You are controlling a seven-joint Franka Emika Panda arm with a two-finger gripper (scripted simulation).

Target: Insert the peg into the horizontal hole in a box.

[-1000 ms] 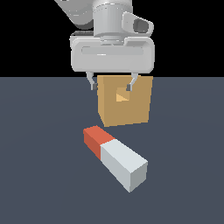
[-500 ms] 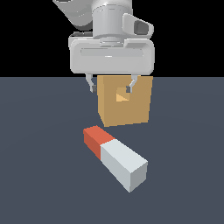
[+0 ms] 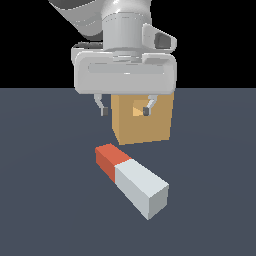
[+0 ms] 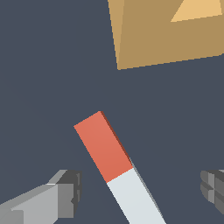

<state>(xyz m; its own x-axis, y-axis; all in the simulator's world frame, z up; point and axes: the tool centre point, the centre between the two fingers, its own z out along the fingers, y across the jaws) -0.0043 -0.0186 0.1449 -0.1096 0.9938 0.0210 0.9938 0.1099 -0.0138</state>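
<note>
The peg (image 3: 131,179) lies flat on the dark floor, its red end pointing toward the box and its pale grey end nearer the camera. In the wrist view the peg (image 4: 116,166) runs diagonally between the two fingers. The tan box (image 3: 142,120) stands behind it; its hole (image 3: 138,109) shows as a lighter orange square on the facing side, partly behind the hand. The box (image 4: 166,35) and hole (image 4: 197,9) also show in the wrist view. My gripper (image 3: 125,110) hangs open above the peg, in front of the box, holding nothing.
A flat dark grey floor (image 3: 45,200) lies all around, with a black background above the horizon. The arm's white hand (image 3: 125,72) covers the top of the box in the exterior view.
The hand sits marginally lower than a second ago. The peg and box have not moved.
</note>
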